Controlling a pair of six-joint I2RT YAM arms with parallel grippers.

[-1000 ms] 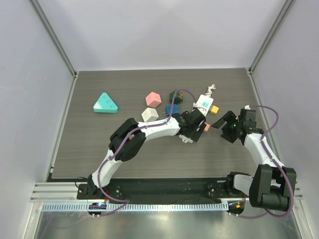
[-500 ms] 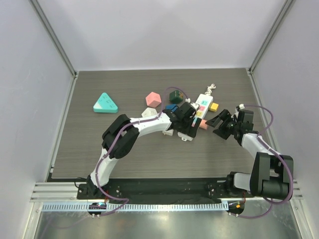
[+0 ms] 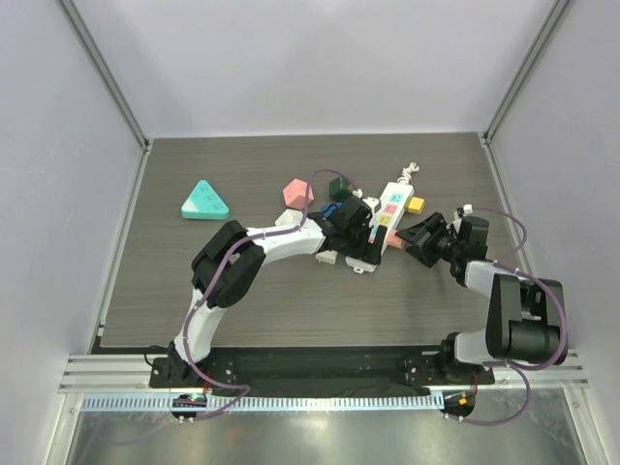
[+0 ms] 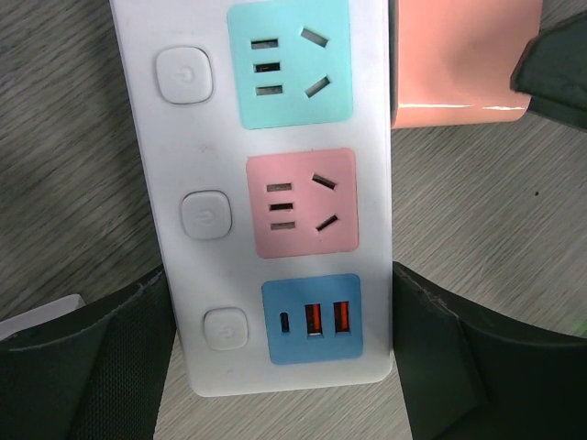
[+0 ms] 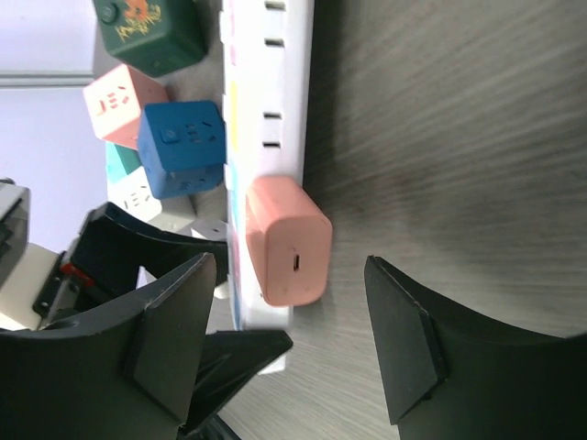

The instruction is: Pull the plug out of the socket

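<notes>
One salmon-pink plastic cube plug (image 5: 289, 242) sits in the side of the white power strip (image 4: 275, 197), straight ahead between the right gripper (image 5: 293, 344)'s open jaws. Left gripper (image 4: 275, 367)'s jaws, open, straddle the strip's end.

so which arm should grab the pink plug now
The right. Its gripper is open and lined up with the pink plug, which sits just ahead between its fingers. The left gripper straddles the end of the power strip, better placed to hold it steady.

plug (image 5: 288, 243) on strip's (image 4: 275, 183) side
</notes>
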